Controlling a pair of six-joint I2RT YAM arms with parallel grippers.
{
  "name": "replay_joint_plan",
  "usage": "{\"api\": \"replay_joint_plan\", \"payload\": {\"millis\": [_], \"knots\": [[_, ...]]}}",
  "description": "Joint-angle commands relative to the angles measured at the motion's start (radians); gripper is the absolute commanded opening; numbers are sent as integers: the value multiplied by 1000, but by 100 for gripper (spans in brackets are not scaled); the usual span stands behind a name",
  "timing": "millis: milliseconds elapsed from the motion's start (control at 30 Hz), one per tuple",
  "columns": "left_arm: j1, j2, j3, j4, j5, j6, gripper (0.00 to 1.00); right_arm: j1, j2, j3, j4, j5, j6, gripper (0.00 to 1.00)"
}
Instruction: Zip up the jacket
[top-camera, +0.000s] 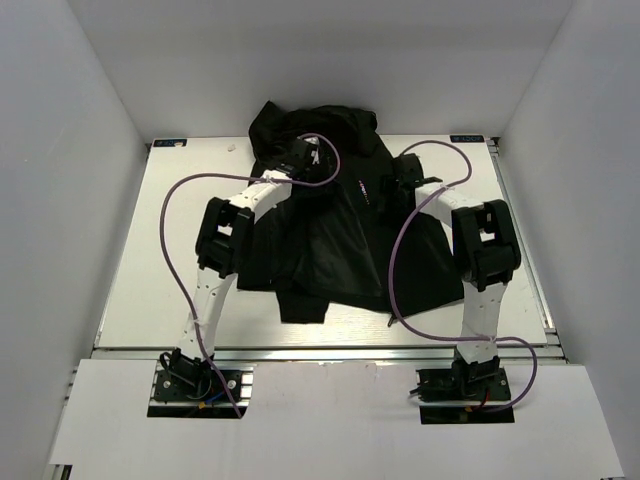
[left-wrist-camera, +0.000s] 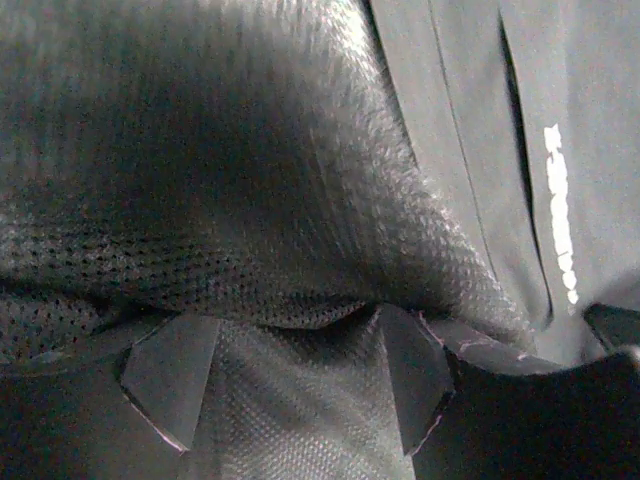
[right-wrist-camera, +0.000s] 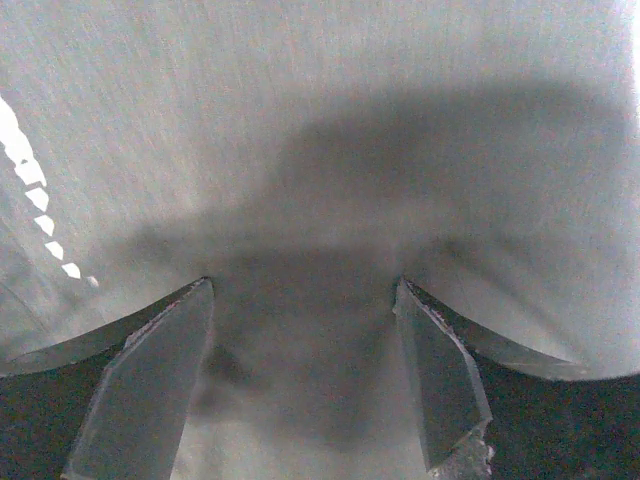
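Observation:
The black jacket (top-camera: 330, 240) lies spread on the table, collar end bunched at the far edge. My left gripper (top-camera: 305, 158) is down on the collar area. In the left wrist view its jaws (left-wrist-camera: 300, 315) stand apart, with mesh lining (left-wrist-camera: 290, 400) lying between the fingers (left-wrist-camera: 170, 375) and a fold of the jacket (left-wrist-camera: 250, 170) bulging just ahead. The light chest mark (left-wrist-camera: 560, 215) runs along the right. My right gripper (top-camera: 398, 188) rests on the jacket's right chest. There the jaws (right-wrist-camera: 302, 285) are wide open over smooth fabric (right-wrist-camera: 320, 130), holding nothing.
The white table (top-camera: 170, 270) shows on both sides of the jacket and ends at white walls. Purple cables (top-camera: 180, 260) loop from both arms over the table and the jacket. A small white bit (top-camera: 232, 147) lies at the far left edge.

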Motion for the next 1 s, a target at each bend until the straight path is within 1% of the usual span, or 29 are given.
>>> {"api": "replay_joint_plan", "payload": {"millis": [0,67,100,133,200,233,267,300,333,367,400,433,467,500,533,567,600,633,667,700,767,833,867,900,967], "knots": [[61,98,150,-111,-53,45,75,-17,31,94,31,-80,-74,78],[72,131,227,-142,-50,54,77,-17,29,132,40,-114,-106,79],[82,131,267,-140,-38,68,80,-17,29,186,7,-112,-131,79],[86,125,277,-133,-36,73,88,-17,24,211,-9,-121,-137,79],[90,80,274,-127,-35,97,92,-14,-9,246,-42,-144,-157,81],[90,57,245,-124,-41,107,98,-11,-28,239,-61,-162,-157,82],[90,-1,219,-122,-33,116,98,-6,-52,225,-67,-173,-166,87],[90,-35,191,-125,-27,122,98,6,-110,206,-79,-173,-172,90],[90,-73,113,-136,-27,122,98,15,-141,155,-108,-154,-174,89],[90,-163,62,-136,19,119,98,27,-178,124,-127,-140,-180,90],[90,-216,9,-137,31,105,98,59,-251,89,-147,-114,-180,89],[92,-274,-51,-127,44,99,98,76,-288,6,-167,-65,-171,89],[87,-399,-193,-107,53,76,98,119,-363,-80,-221,-30,-160,89],[87,-464,-263,-99,47,61,98,139,-400,-81,-222,-29,-160,89],[87,-528,-335,-90,41,44,98,161,-429,-123,-239,-13,-134,89],[86,-593,-472,-84,9,19,98,204,-487,-202,-283,-12,-119,89],[86,-710,-530,-84,-2,-13,98,221,-514,-240,-302,-8,-99,89],[86,-762,-583,-90,-11,-21,98,236,-538,-280,-317,-12,-55,89],[86,-806,-658,-110,-74,-40,98,264,-589,-351,-334,-26,-39,89],[86,-878,-688,-163,-100,-73,98,274,-615,-387,-332,-37,-28,89],[86,-925,-763,-215,-130,-102,98,297,-679,-476,-326,-74,-14,89],[86,-957,-808,-265,-134,-126,98,299,-703,-515,-329,-98,-17,89],[86,-962,-829,-271,-127,-136,98,302,-710,-525,-335,-100,-22,89],[86,-966,-876,-248,-93,-145,98,311,-716,-550,-337,-107,-26,87],[86,-978,-915,-216,-61,-160,98,333,-715,-574,-329,-147,-36,86]]}}
